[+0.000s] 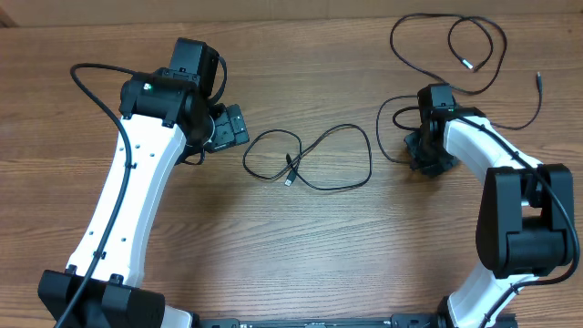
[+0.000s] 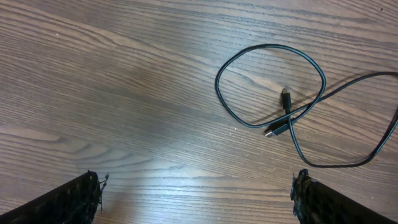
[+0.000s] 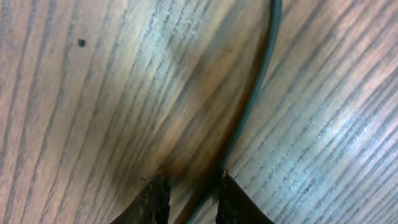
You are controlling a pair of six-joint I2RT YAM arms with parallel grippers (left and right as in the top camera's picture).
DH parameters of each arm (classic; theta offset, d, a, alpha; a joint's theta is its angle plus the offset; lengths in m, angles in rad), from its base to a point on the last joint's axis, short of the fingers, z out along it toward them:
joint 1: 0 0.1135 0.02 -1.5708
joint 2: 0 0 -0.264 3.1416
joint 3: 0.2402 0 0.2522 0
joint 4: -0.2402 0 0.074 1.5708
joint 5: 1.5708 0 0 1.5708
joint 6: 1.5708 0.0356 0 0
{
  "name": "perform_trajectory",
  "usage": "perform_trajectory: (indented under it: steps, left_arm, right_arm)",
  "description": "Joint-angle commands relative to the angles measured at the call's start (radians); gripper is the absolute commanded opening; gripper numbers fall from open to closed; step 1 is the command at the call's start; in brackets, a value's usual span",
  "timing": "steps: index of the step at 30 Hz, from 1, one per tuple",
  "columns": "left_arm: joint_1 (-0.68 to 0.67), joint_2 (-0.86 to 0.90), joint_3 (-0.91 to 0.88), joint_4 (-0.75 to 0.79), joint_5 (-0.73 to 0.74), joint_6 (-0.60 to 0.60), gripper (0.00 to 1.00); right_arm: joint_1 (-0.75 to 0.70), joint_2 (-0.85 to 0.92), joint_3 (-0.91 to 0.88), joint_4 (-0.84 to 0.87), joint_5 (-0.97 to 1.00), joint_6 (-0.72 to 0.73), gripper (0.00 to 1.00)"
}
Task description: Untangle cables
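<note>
- Black padded fingertips (image 2: 78,199) of the left pincer (image 2: 199,200) sit at opposite bottom corners of its wrist view. The jaws are spread wide and nothing is between them.
- Ahead of the left pincer and off to one side, clear of both fingertips, the short black cable (image 2: 217,84) lies flat on the wooden table (image 2: 112,93). It is coiled into a loop that crosses over itself.
- Its two plug ends (image 2: 285,99) rest close together, one inside the loop and one on the crossing.
- From overhead, the short black cable (image 1: 289,173) lies between the two pincers. It is near the left pincer (image 1: 235,126) and further from the right one.
- The right pincer (image 1: 428,153) is down at the table surface with its fingers (image 3: 155,202) drawn close together, leaving only a narrow gap.
- The long black cable (image 3: 260,78) runs straight out ahead of the right pincer and passes into that gap, close to one finger. Whether the jaws are pinching it I cannot tell.
- Beyond the right pincer, the long black cable (image 1: 393,36) sprawls in open curves across the table's far corner. One metal-tipped end (image 1: 465,64) lies inside a loop and the other end (image 1: 539,78) lies further out to the side.
</note>
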Motion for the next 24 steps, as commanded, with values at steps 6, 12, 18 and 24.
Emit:
perform_trajectory:
  steps: [6, 12, 18, 24]
  left_arm:
    - [0.003, 0.009, -0.004, -0.011, 0.008, -0.006, 1.00]
    - [0.003, 0.009, -0.004, -0.011, 0.008, -0.006, 0.99]
    - [0.003, 0.009, -0.004, -0.010, 0.008, -0.006, 1.00]
    - [0.003, 0.009, -0.004, -0.011, 0.008, -0.006, 0.99]
  right_arm:
    - [-0.003, 0.031, -0.008, 0.029, 0.016, -0.043, 0.23]
    - [-0.003, 0.031, -0.008, 0.037, 0.037, -0.043, 0.13]
    - [-0.003, 0.030, -0.008, 0.075, 0.067, -0.135, 0.04]
    - [-0.003, 0.027, -0.001, 0.084, 0.075, -0.232, 0.04]
